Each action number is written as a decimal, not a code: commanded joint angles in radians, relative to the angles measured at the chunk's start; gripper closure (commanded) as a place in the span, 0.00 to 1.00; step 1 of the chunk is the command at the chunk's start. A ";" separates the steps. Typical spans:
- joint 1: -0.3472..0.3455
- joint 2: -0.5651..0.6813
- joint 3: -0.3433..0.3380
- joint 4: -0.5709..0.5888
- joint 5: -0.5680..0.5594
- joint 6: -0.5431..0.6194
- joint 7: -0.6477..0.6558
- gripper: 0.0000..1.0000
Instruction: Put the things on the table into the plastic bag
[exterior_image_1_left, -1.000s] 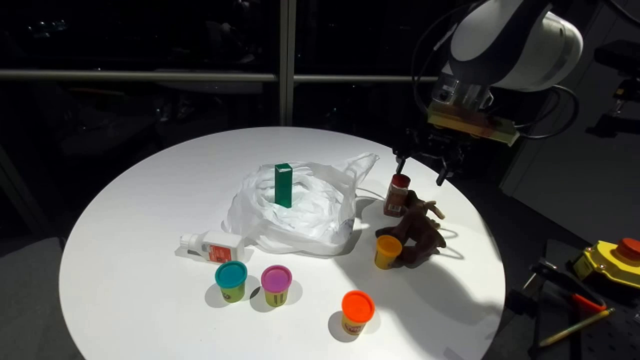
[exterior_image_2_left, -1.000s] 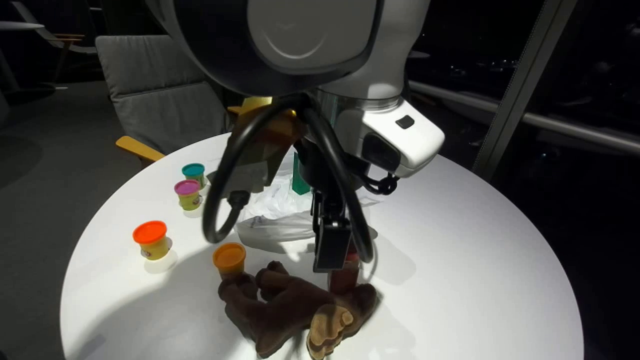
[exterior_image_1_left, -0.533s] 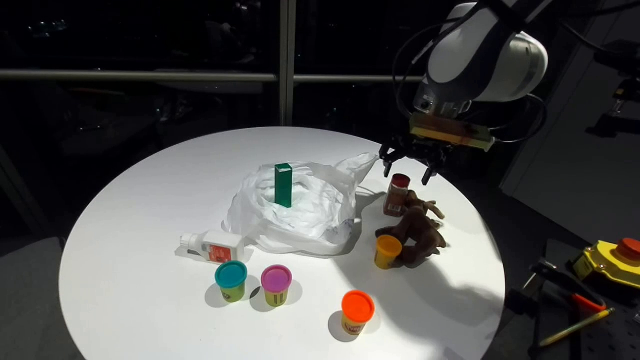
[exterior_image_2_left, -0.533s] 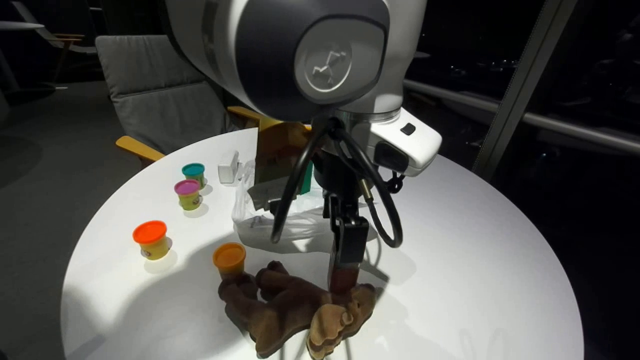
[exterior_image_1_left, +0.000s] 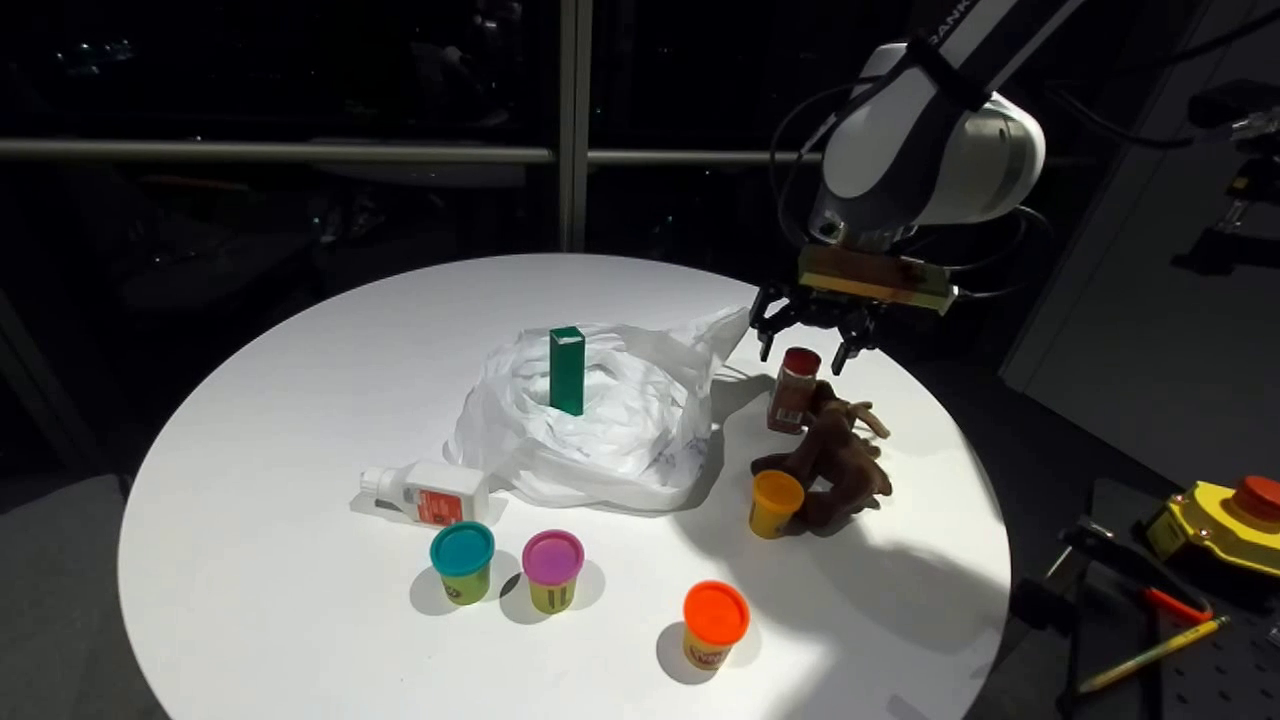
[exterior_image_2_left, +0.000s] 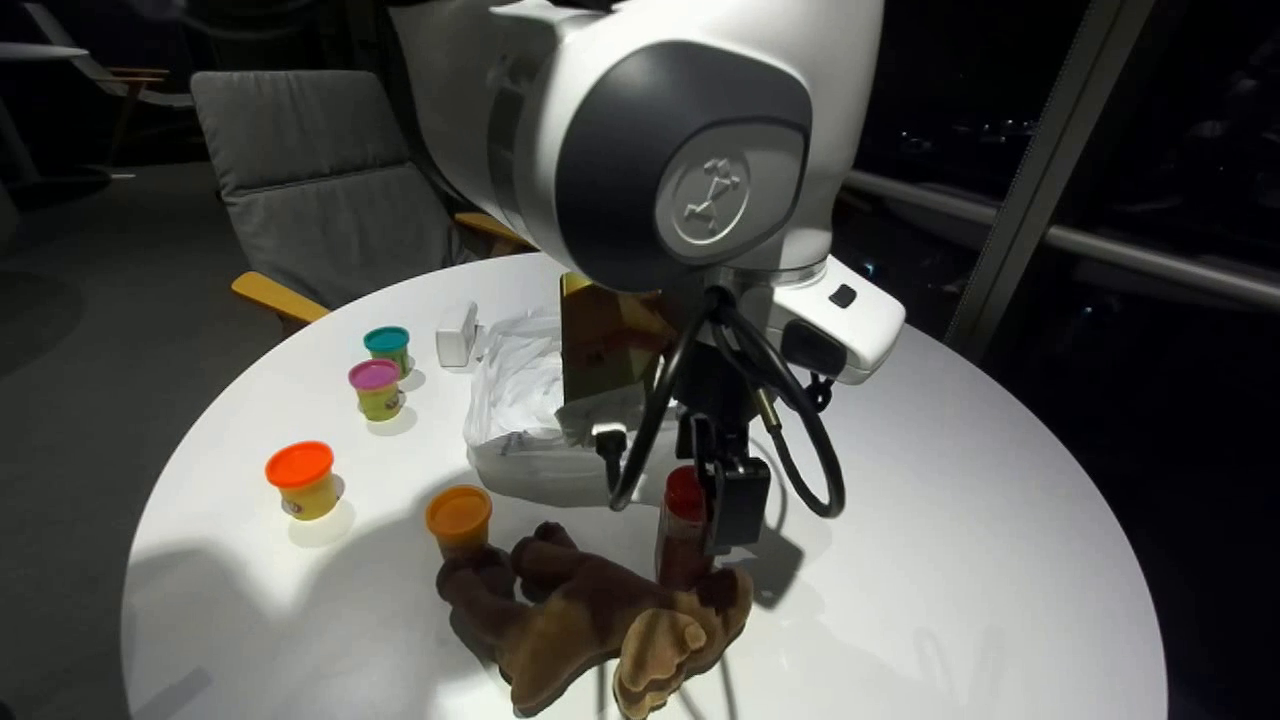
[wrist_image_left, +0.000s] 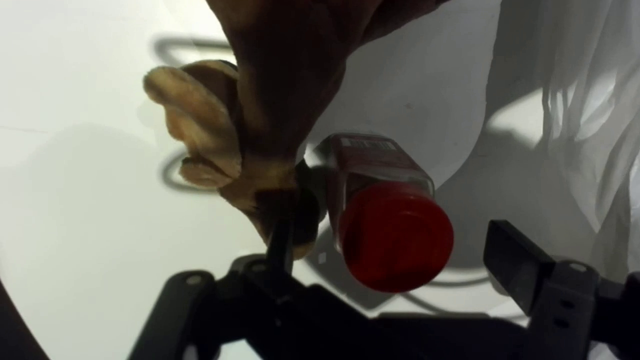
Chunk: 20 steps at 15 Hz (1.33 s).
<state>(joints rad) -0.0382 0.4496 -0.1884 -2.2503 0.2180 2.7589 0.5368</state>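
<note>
Our gripper (exterior_image_1_left: 802, 362) has its fingers (wrist_image_left: 516, 265) apart; in the wrist view we see the red-capped jar (wrist_image_left: 392, 235) between them, upright on the table (exterior_image_1_left: 300, 600). Just beside it lies a brown plush toy (exterior_image_2_left: 575, 605); farther out, the white plastic bag (exterior_image_1_left: 620, 490), a green box (exterior_image_1_left: 567, 372) upright inside, then a white bottle (exterior_image_1_left: 440, 492) on its side.

In an exterior view, the pincer (exterior_image_1_left: 802, 361) hangs spread near a red-lidded jar (exterior_image_1_left: 792, 400). On the counter (exterior_image_1_left: 280, 400), a green box (exterior_image_1_left: 567, 372) stands in the plastic bag (exterior_image_1_left: 590, 488); a white bottle (exterior_image_1_left: 430, 490) lies just outside.
</note>
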 joint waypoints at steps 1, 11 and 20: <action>0.019 0.039 -0.023 0.047 -0.005 0.002 0.020 0.27; -0.001 -0.037 -0.037 -0.039 0.014 0.005 0.004 0.76; 0.083 -0.373 -0.191 -0.155 -0.295 -0.100 0.162 0.76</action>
<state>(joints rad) -0.0004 0.2420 -0.3466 -2.3520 0.0730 2.7029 0.5968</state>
